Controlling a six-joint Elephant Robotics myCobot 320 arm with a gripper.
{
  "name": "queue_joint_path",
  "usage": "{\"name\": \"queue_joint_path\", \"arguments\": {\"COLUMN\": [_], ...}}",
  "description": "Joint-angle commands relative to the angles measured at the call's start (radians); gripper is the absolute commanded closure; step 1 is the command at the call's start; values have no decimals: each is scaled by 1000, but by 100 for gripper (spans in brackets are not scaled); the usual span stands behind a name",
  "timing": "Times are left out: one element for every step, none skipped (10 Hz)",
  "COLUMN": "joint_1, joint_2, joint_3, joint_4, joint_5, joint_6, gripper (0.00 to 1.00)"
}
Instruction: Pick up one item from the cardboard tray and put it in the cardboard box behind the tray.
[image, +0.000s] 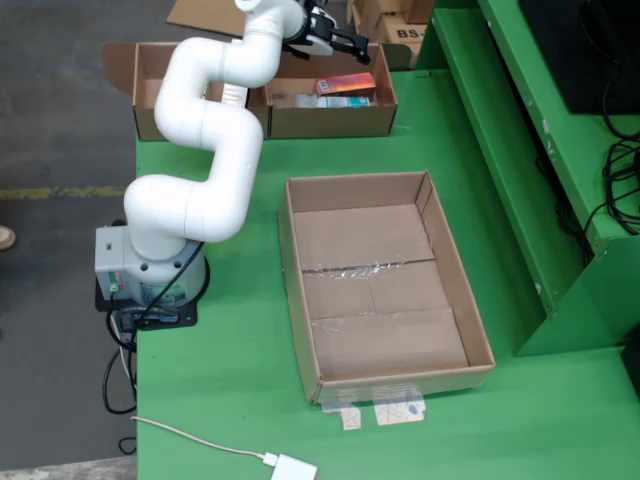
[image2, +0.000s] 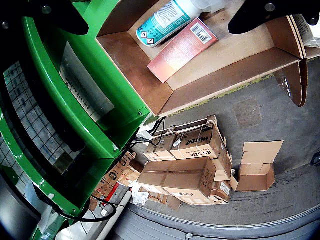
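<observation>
Glossy white tubular arm (image: 205, 120) on a grey base (image: 135, 270) with black cables; black jaws.

You see a matt brown cardboard tray (image: 380, 290) patched with glossy clear tape (image: 365, 268), a smooth green painted desk (image: 230, 400), and a glossy white plastic arm (image: 205, 150).

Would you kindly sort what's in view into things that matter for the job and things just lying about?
Job:
cardboard tray
cardboard box
pink carton
bottle
gripper

Lying about:
white adapter
stacked boxes
</observation>
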Motion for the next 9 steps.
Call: {"name": "queue_joint_path", "arguments": {"joint_1": [-68, -75, -75, -70, -80, -95, -107, -121, -155], "joint_2": [151, 195, 195, 248, 283, 315, 345, 374, 397], "joint_3": [29, 29, 29, 29, 29, 29, 29, 29, 29], "joint_4": [12, 12, 12, 12, 12, 12, 12, 12, 12], "joint_5": [-10, -10, -10, -10, -10, -10, -10, -11, -10], "joint_6": [-132, -180, -179, -223, -246, -278, -300, -304, -306], "gripper": [0, 0, 0, 0, 0, 0, 0, 0, 0]}}
